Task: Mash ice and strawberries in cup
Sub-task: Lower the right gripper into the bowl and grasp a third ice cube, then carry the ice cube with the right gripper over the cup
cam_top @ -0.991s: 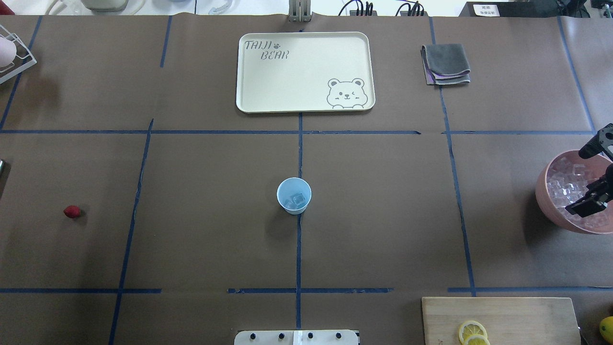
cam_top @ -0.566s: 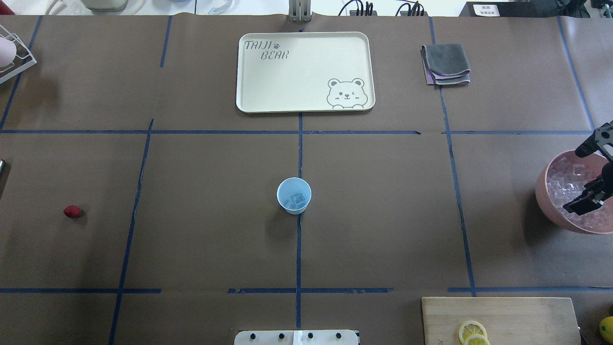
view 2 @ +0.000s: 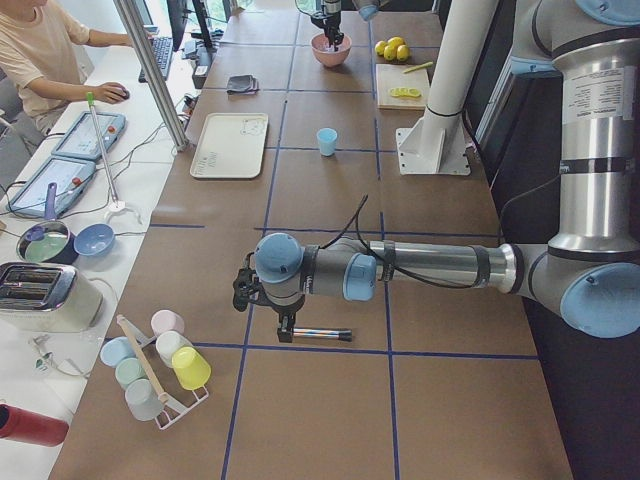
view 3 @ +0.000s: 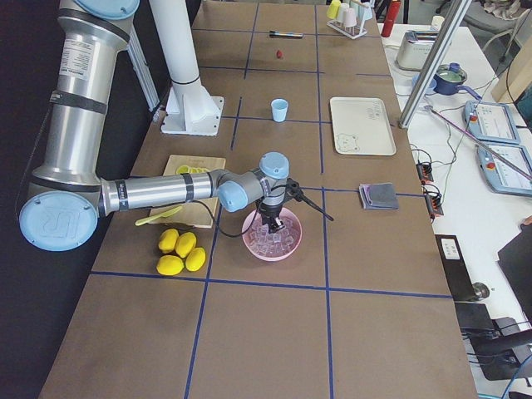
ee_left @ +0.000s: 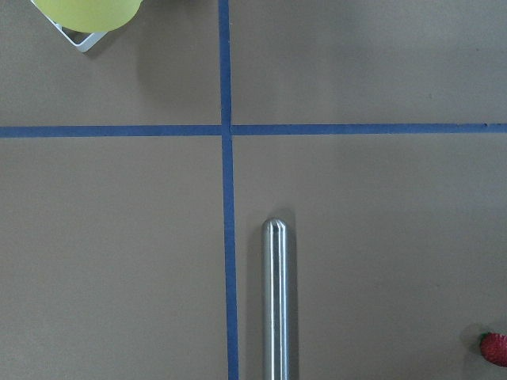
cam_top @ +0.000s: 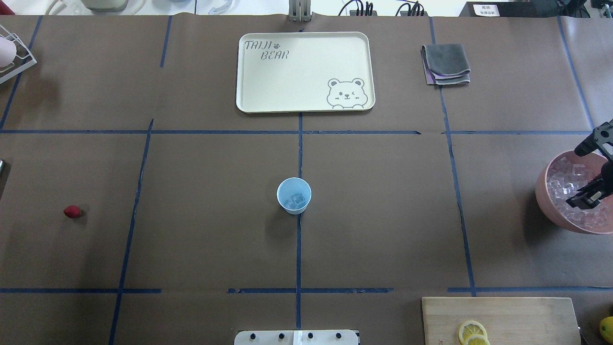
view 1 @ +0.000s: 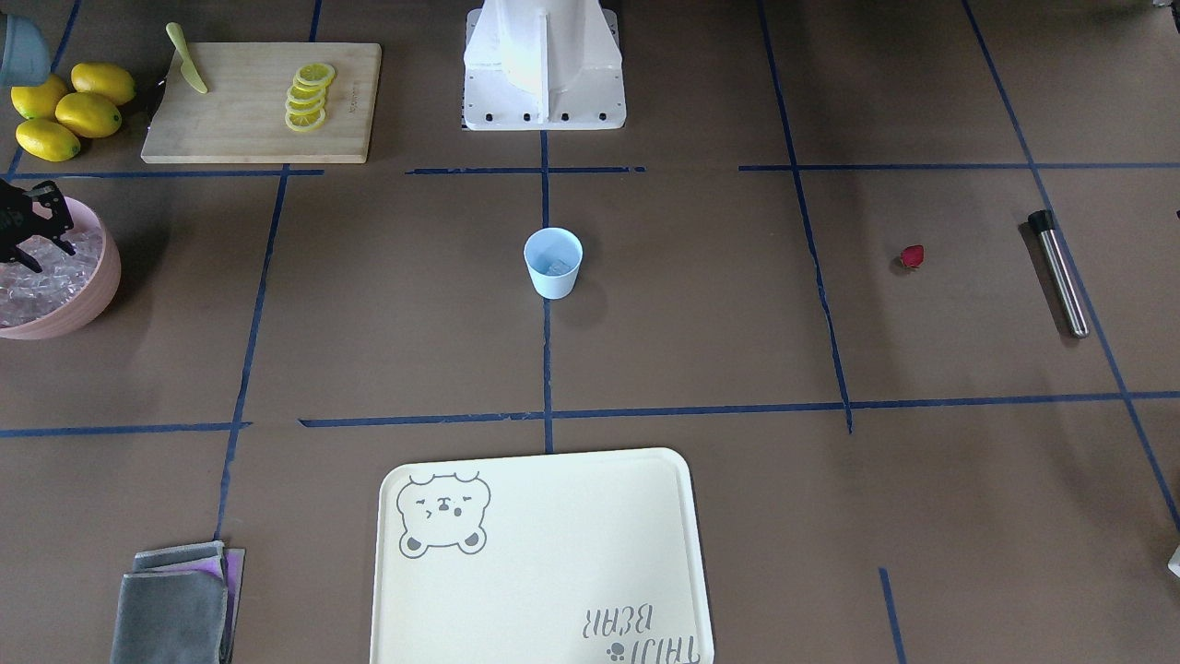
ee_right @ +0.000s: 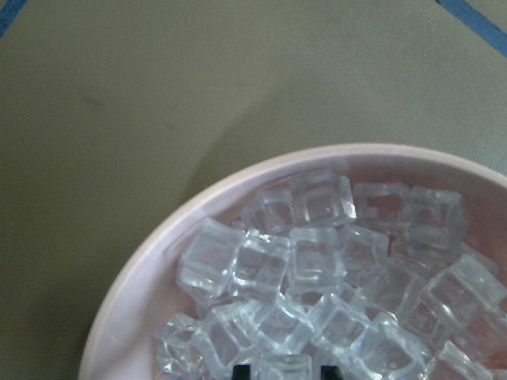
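The pale blue cup (cam_top: 294, 195) stands at the table's middle with a few ice cubes (cam_top: 298, 199) in it. A pink bowl (cam_top: 546, 191) at the right edge holds several more ice cubes (ee_right: 317, 237). My right gripper (cam_top: 577, 177) hangs half open over that bowl, its two fingertips either side of one cube in the right wrist view. A small red strawberry (cam_top: 72, 212) lies alone at the far left. The left gripper (view 2: 285, 325) hovers over a steel rod (ee_left: 276, 301) beside the strawberry (ee_left: 495, 348); it is wide open.
A cream bear tray (cam_top: 249, 72) and a folded grey cloth (cam_top: 446, 64) lie at the far side. A cutting board (cam_top: 503, 316) with lemon slices and whole lemons (view 1: 69, 111) sit near the bowl. A rack of cups (view 2: 160, 365) stands past the rod.
The right gripper has sunk lower into the pink bowl among the ice, now closing. Cup and strawberry have not moved.
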Controlling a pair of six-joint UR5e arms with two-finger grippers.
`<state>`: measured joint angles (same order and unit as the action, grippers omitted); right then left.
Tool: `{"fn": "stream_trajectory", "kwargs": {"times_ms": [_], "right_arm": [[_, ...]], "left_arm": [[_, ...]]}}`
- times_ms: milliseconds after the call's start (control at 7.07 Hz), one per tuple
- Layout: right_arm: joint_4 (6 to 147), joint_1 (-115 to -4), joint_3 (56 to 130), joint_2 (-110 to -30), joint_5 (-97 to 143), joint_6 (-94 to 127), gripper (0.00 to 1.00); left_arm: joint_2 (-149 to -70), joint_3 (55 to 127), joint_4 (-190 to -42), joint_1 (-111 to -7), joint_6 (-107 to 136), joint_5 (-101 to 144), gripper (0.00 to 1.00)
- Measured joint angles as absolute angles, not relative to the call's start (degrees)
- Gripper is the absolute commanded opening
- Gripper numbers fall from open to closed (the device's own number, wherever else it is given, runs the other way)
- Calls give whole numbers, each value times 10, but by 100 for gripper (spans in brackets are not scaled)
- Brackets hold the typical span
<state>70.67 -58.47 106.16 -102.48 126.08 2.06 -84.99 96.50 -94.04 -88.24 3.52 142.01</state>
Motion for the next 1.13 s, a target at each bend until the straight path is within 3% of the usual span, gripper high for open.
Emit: {"fn": "stream_trajectory", "kwargs": {"times_ms": [566, 849, 1132], "right_arm": [[736, -631, 1126, -1011, 1299, 86, 0], [742, -612, 1162, -940, 1314, 326, 0], [745, -523, 1166, -828, 1293, 598, 0]], "left_arm": [[-850, 965, -940, -882, 36, 1429, 100], [-850, 965, -941, -882, 35, 1429, 100], [-849, 965, -943, -883, 34, 1430, 100]]}}
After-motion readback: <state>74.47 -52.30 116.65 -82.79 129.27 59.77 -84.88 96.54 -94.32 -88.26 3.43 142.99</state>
